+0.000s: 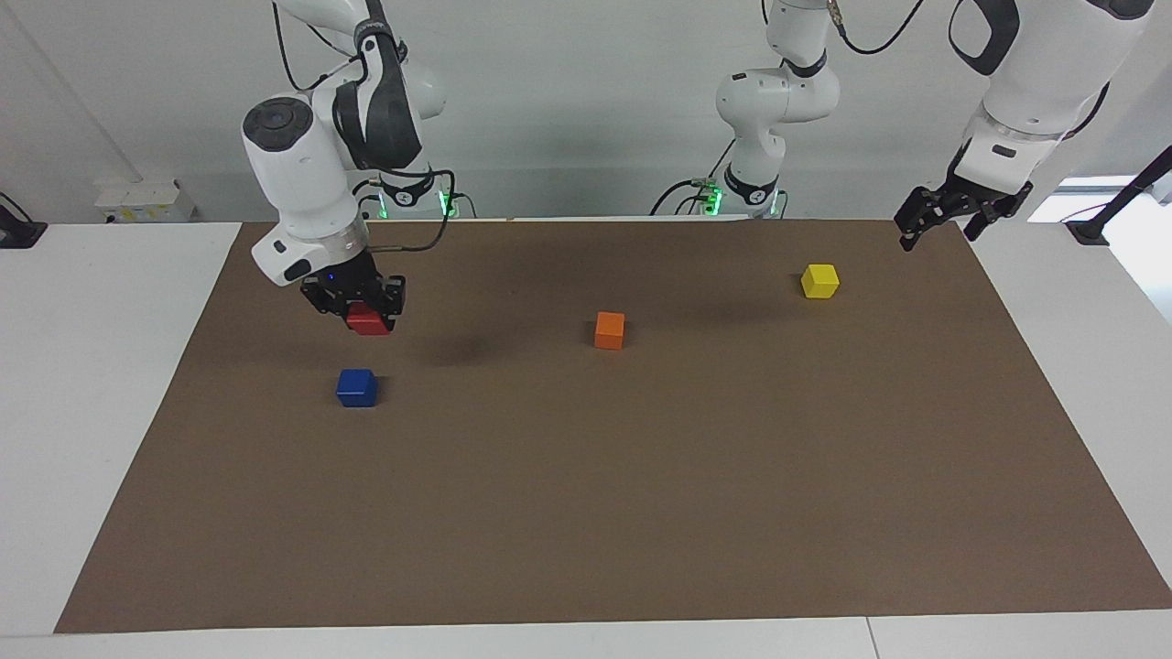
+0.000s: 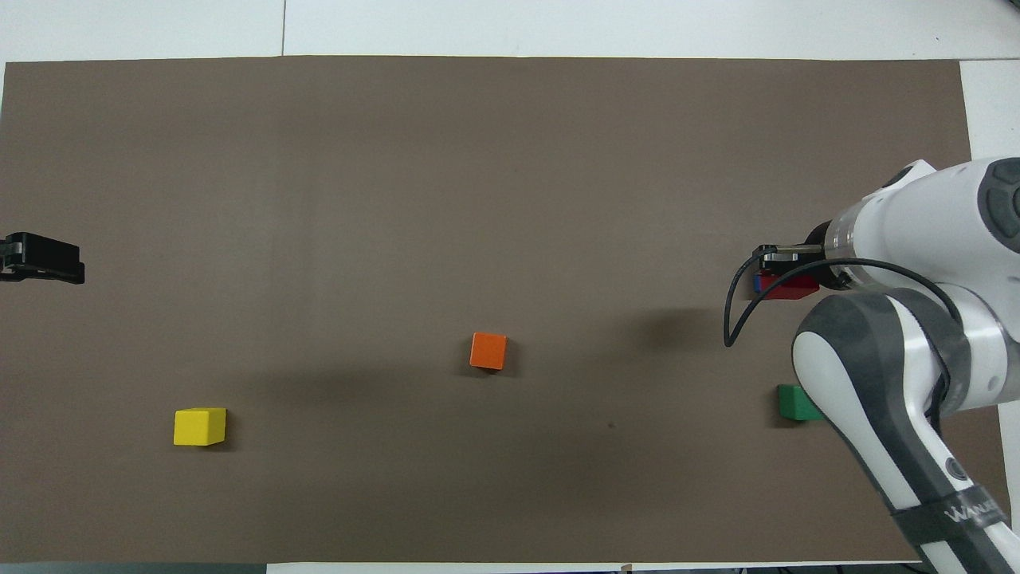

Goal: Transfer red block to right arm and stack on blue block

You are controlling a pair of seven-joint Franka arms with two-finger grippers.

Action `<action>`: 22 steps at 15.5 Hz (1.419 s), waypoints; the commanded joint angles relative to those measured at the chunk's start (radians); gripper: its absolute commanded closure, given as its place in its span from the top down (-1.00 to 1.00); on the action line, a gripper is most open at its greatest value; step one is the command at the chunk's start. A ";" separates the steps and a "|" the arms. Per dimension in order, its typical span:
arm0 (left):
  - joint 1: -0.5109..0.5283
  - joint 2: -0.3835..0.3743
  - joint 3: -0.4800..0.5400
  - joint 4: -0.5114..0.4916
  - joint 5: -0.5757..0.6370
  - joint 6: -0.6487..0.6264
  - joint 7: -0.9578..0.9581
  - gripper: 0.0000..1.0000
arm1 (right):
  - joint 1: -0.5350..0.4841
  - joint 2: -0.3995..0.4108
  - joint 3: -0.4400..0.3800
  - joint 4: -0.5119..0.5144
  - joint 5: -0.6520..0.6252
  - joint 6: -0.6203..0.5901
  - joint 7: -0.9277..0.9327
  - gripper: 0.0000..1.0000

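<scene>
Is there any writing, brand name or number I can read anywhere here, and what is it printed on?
"WANA...": pale lettering on the dark band of the right arm, running out of sight round the arm's curve; the rest cannot be read.
The blocks and the brown mat carry no text.

Only one bit of lettering shows: pale letters, looks like "WANDE", running out of sight round the curve, on the dark band of the right arm (image 2: 916, 446).
</scene>
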 commanded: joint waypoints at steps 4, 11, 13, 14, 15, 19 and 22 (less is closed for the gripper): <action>0.097 0.026 -0.074 0.001 -0.015 0.013 0.046 1.00 | -0.076 0.013 0.014 -0.149 -0.058 0.259 0.027 -1.00; 0.085 0.028 -0.098 0.003 -0.023 -0.009 0.043 1.00 | -0.087 0.086 0.014 -0.201 -0.080 0.437 0.036 -1.00; 0.048 0.020 -0.066 0.001 -0.023 -0.003 0.046 1.00 | -0.104 0.094 0.014 -0.201 -0.115 0.436 0.038 -1.00; 0.002 0.014 -0.028 0.001 -0.024 0.000 0.046 1.00 | -0.115 0.096 0.014 -0.201 -0.123 0.437 0.036 -1.00; -0.019 0.006 -0.007 0.004 -0.045 0.003 0.043 1.00 | -0.116 0.096 0.014 -0.201 -0.126 0.436 0.035 -1.00; -0.013 -0.014 -0.009 -0.005 -0.088 -0.001 0.043 1.00 | -0.118 0.097 0.015 -0.201 -0.124 0.437 0.041 -1.00; -0.012 -0.015 -0.011 -0.009 -0.089 -0.006 0.046 1.00 | -0.118 0.096 0.017 -0.201 -0.124 0.437 0.059 -1.00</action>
